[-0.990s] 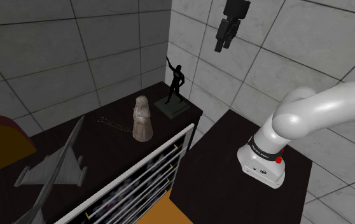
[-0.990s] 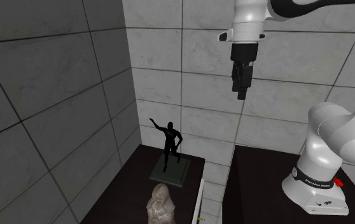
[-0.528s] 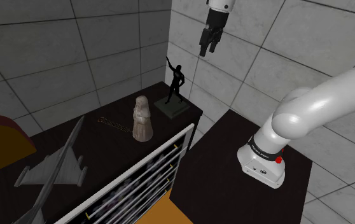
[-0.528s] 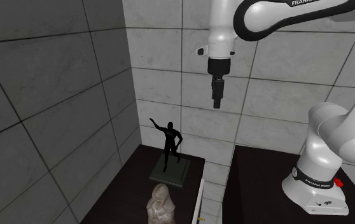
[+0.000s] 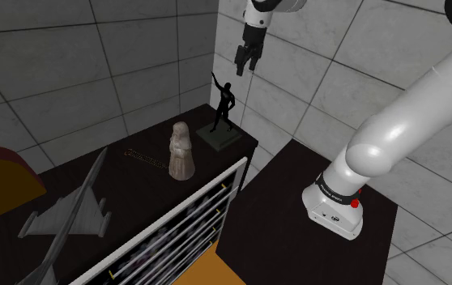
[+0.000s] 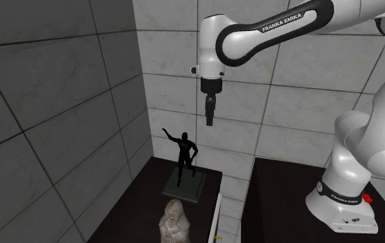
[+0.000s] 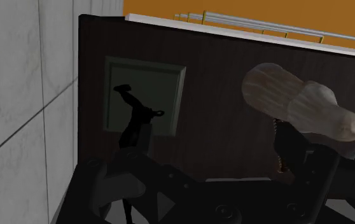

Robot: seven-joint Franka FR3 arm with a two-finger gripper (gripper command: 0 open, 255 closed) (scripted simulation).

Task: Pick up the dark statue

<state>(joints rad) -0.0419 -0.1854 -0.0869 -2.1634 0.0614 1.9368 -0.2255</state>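
Approach step: gripper (image 5: 245, 65), jaws apart and empty, hangs at the dark statue's (image 5: 225, 104) 1 o'clock in the shoulder view; next move likely calls for descending astride its torso.

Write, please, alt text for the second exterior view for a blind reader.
The black gripper hangs above the dark statue, slightly toward the view's right, clear of it. The statue stands on a square base on a dark table, a pale bust in front.
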